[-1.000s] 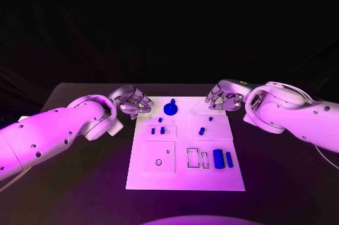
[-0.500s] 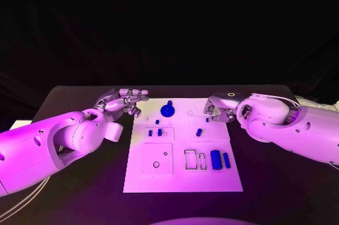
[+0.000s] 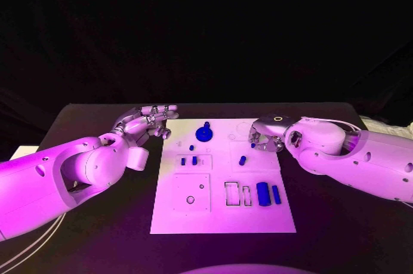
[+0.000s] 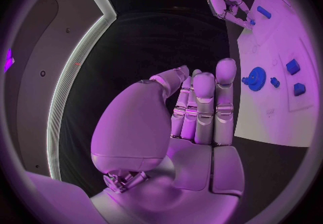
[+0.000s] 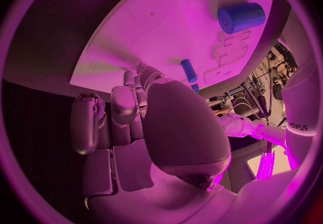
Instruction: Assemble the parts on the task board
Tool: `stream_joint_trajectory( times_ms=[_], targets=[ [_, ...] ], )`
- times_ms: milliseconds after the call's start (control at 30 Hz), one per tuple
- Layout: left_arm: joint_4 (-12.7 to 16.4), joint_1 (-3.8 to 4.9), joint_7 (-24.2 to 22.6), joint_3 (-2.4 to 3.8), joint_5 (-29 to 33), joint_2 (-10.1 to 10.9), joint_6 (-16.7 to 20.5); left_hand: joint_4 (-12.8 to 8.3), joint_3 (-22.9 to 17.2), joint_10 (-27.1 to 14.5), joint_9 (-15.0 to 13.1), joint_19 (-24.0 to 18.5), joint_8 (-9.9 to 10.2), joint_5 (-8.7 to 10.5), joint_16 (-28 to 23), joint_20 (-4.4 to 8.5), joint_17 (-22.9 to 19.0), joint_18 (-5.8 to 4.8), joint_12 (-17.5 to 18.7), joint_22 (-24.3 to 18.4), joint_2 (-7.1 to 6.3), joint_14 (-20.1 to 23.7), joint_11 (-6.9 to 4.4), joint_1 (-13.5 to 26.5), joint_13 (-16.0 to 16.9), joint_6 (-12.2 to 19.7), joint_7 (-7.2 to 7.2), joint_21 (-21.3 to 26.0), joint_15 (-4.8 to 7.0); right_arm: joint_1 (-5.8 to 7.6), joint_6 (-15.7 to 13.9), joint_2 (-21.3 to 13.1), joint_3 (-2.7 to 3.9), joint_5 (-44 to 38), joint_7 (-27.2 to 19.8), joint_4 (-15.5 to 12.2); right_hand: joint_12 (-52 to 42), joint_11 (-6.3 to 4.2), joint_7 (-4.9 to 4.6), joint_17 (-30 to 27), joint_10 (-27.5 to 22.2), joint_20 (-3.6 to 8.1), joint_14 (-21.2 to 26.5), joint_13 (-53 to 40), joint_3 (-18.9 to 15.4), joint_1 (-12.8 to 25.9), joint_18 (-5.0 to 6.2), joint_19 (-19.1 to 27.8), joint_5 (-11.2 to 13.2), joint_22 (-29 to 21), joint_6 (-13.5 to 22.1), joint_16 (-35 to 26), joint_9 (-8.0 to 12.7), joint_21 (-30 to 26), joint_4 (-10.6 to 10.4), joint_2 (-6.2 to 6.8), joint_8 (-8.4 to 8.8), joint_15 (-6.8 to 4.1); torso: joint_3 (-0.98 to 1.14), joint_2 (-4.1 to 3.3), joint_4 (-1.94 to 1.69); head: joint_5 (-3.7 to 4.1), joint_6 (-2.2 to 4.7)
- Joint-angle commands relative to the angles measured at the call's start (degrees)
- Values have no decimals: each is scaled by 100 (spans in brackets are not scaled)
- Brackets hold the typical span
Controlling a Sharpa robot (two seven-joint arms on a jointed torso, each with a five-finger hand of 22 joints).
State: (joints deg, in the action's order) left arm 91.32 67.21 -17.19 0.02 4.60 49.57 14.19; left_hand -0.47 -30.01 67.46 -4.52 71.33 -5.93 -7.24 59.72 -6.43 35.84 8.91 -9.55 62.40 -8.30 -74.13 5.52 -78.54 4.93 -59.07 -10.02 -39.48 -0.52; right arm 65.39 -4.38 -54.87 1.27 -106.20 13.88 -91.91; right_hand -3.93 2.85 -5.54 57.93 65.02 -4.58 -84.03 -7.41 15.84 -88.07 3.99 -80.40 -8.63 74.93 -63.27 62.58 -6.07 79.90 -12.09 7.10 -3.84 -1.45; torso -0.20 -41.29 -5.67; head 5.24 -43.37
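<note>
My left hand (image 3: pixel 144 122) is flat with nothing in it, just beside the far left corner of the white flat task board (image 3: pixel 224 220). My right hand (image 3: pixel 262 137) is low over the board's far right edge, near a small blue peg (image 3: pixel 243 160). I cannot tell if it holds something. I think I should pinch the peg softly, keep it straight, and not bump the blue round gear (image 3: pixel 204 132).

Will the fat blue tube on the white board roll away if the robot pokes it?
Probably. The fat blue cylinder lies on its side on the flat task board, so a sideways nudge could roll it. It looks solid and stiff, likely smooth, so it might slip between fingers.
</note>
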Motion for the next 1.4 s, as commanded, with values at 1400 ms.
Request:
stream_joint_trajectory(
  times_ms=[1400],
  targets=[
    [-11,-1,-92,3,128,46,-6,-46,75,3,23,-51,-21,-8,-52,15,-94,83,-82,-65,83,74,-9,-56,14,-35,-4,135,5,-72,-368,133,3,-269,165,-55,-9,-29,-55,421,785,48,-198,267,964,-10,-129,-265,437,487,-504,479,-191,315,600,-249,-54,-46,4,12,0,-8,-42]
  ],
)
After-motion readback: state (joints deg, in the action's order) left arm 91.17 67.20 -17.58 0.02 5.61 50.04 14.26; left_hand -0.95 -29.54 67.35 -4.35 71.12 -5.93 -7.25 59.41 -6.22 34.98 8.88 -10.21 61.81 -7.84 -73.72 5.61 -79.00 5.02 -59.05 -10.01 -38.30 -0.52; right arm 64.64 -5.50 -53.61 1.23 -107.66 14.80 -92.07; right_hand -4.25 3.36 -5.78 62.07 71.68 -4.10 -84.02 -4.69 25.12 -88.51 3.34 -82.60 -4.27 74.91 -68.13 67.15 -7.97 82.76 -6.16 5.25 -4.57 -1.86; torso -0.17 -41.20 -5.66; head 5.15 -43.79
